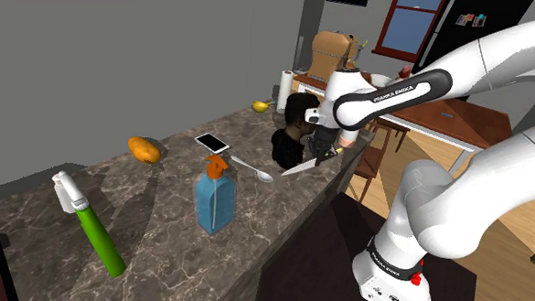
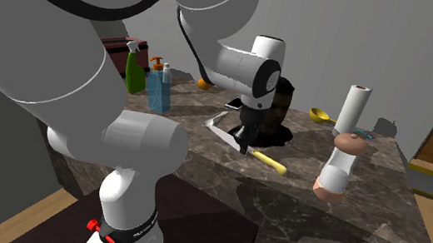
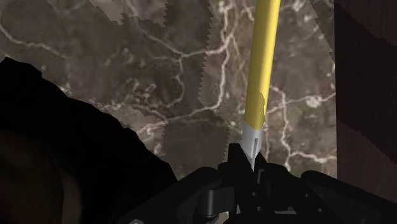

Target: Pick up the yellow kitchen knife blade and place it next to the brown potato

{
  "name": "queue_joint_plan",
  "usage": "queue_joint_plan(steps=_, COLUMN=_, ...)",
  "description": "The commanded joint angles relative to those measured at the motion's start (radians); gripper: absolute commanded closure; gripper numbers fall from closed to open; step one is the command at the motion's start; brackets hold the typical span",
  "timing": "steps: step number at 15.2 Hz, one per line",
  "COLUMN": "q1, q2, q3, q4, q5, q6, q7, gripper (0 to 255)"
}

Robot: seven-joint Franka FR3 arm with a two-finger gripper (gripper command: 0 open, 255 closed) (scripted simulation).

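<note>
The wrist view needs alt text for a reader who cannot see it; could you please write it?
The black gripper is shut on a knife where its silver blade meets its yellow handle, which points away from it over a dark marbled countertop. A black shape lies beside the gripper.

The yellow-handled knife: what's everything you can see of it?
The knife has a long, slim yellow handle and a pale grey pointed blade. The black fingers clasp it at the blade's base, just past the handle, so handle and blade stick out to opposite sides. It sits nearly level over the dark marbled counter, near its edge. Whether it rests there or is just lifted, I cannot tell.
</note>
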Motion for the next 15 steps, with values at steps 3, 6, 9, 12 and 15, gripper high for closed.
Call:
queue_joint_plan(steps=3, q1=-0.011, q2=-0.043, q3=0.031, q4=0.021, q5=0.006, q6=-0.065, q7=0.005, gripper=255)
queue_joint_plan(steps=6, q1=-0.018, q2=-0.074, q3=0.055, q4=0.043, q5=0.014, q6=-0.118, q7=0.008, gripper=255)
queue_joint_plan(steps=9, q1=-0.022, q2=-0.102, q3=0.079, q4=0.066, q5=0.023, q6=-0.169, q7=0.009, gripper=255)
queue_joint_plan(steps=12, q1=-0.025, q2=-0.126, q3=0.1, q4=0.091, q5=0.034, q6=-0.218, q7=0.011, gripper=255)
queue_joint_plan(steps=15, q1=-0.026, q2=-0.145, q3=0.121, q4=0.118, q5=0.045, q6=-0.265, q7=0.011, gripper=255)
